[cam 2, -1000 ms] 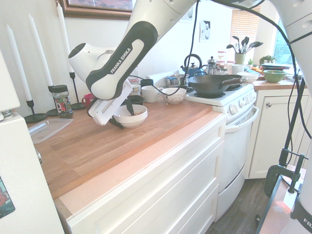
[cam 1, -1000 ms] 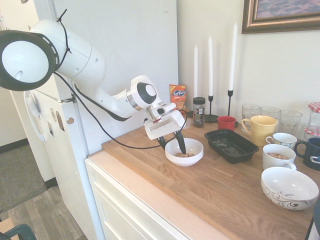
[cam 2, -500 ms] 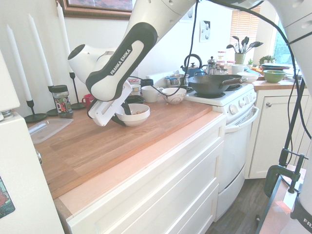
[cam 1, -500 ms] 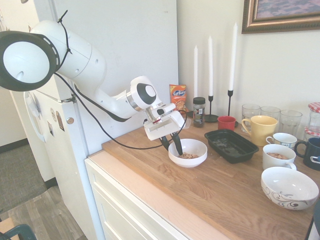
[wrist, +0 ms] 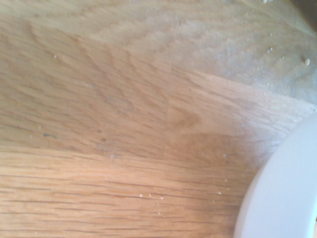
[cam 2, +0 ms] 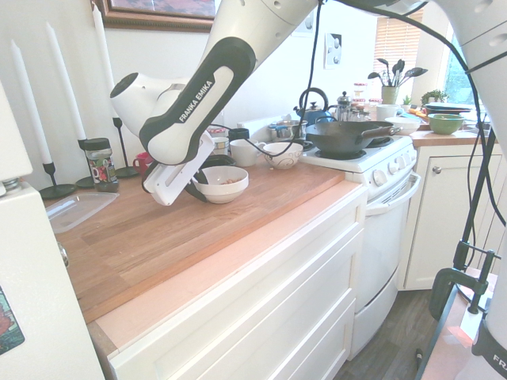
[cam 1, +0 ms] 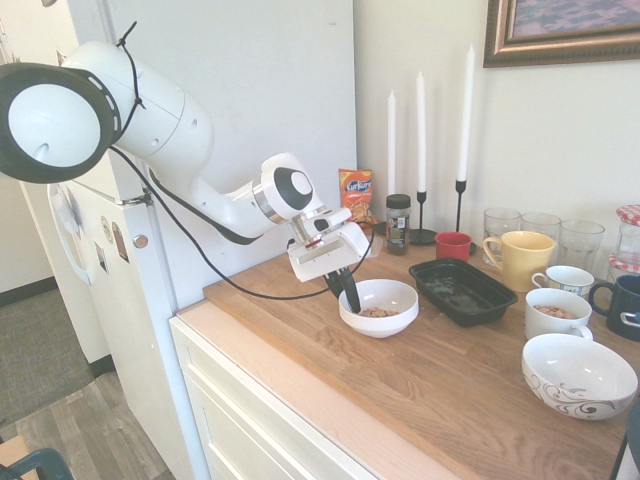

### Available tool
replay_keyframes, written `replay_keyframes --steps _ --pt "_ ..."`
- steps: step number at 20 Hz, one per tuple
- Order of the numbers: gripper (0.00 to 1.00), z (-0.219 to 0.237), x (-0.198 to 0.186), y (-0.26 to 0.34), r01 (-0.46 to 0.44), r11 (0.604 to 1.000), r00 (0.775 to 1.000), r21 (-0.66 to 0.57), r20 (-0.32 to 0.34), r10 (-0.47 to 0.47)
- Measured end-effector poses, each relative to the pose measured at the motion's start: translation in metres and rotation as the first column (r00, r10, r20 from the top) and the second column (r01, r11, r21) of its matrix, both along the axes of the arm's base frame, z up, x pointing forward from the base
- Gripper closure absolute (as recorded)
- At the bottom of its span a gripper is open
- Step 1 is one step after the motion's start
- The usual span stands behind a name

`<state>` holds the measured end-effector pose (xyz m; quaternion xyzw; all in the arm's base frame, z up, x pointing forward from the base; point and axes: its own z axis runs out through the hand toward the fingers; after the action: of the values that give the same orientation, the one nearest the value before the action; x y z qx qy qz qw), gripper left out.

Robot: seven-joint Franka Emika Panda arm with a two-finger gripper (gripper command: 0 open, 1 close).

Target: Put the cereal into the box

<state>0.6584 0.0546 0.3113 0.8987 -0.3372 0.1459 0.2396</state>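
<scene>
Along the wall we find the wooden counter, which carries the working set. Over it, we note the white robot arm, angled down from the fridge side in the first exterior view. Three tall candles stand near the wall. Next in size, we identify the box, a shallow black tray resting flat, beside the white bowl. Nearer the patterned bowl we locate the yellow mug and the white mug, the latter holding brownish contents. Close to the wall, we see the orange snack bag, the dark-lidded jar and the red cup. We observe the gripper closing on the white bowl's rim. Smallest of all, the cereal lies in the white bowl, outside the box.
</scene>
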Motion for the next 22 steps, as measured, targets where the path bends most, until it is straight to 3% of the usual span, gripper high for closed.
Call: replay_keyframes --steps 8,15,22 --pt "1.0 0.032 0.013 0.022 -0.011 1.0 0.998 0.023 0.062 0.009" --pt "1.0 0.099 0.033 0.046 -0.001 0.998 0.99 0.069 0.14 -0.009" --pt "1.0 0.146 0.075 0.037 0.025 0.988 0.98 0.153 0.192 -0.055"
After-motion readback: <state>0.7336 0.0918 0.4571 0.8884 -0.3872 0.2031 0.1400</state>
